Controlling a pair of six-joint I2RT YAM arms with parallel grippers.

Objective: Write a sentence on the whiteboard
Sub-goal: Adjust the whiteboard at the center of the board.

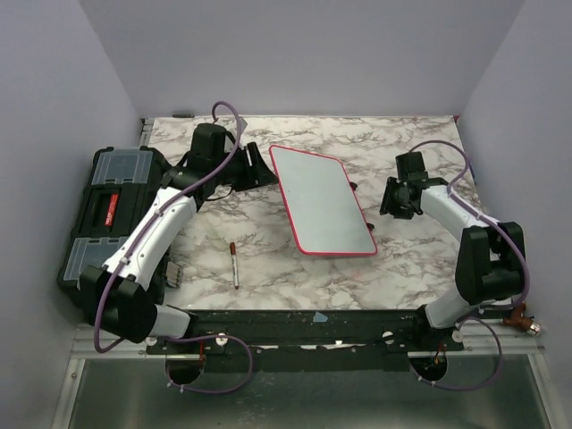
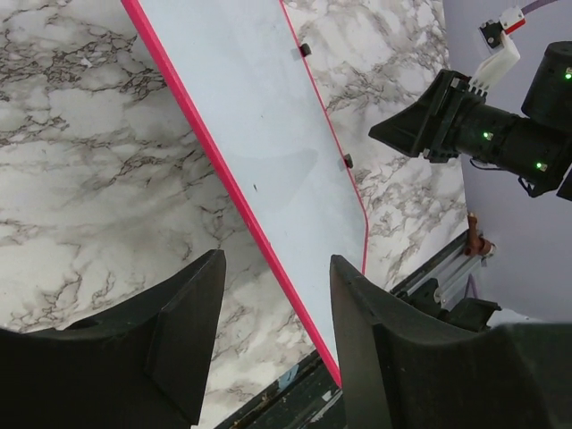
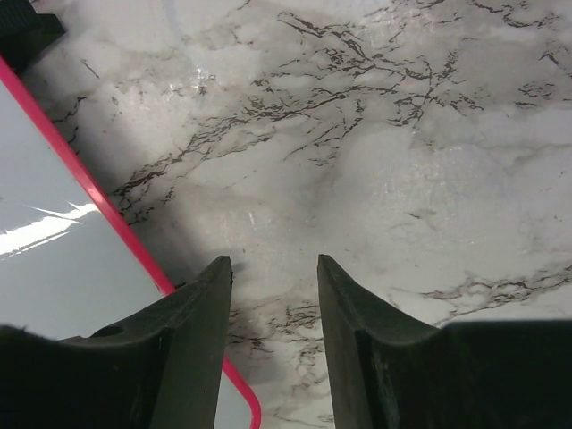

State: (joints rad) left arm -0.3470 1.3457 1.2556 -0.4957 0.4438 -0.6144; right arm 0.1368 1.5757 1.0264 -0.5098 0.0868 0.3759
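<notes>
Marble tabletop [image 1: 402,259], lilac walls [image 1: 313,54]. One whiteboard [image 1: 322,201], one marker [image 1: 234,264] (red-capped, I think), one black toolbox [image 1: 112,210]. My left claw [image 2: 275,268], right claw [image 3: 274,264]: both agape, empty.

White-and-grey marbled tabletop [image 1: 402,259] boxed on three sides by plain pale lavender walls [image 1: 313,54]

One whiteboard [image 1: 322,201], one marker [image 1: 234,264] and one toolbox [image 1: 112,210] are counted. Two arms [image 1: 152,223] are seen, each tipped by one gripper: the left gripper [image 1: 261,166] and the right gripper [image 1: 388,200]. Two black nubs [image 2: 305,49] are noted at the board's edge.
</notes>
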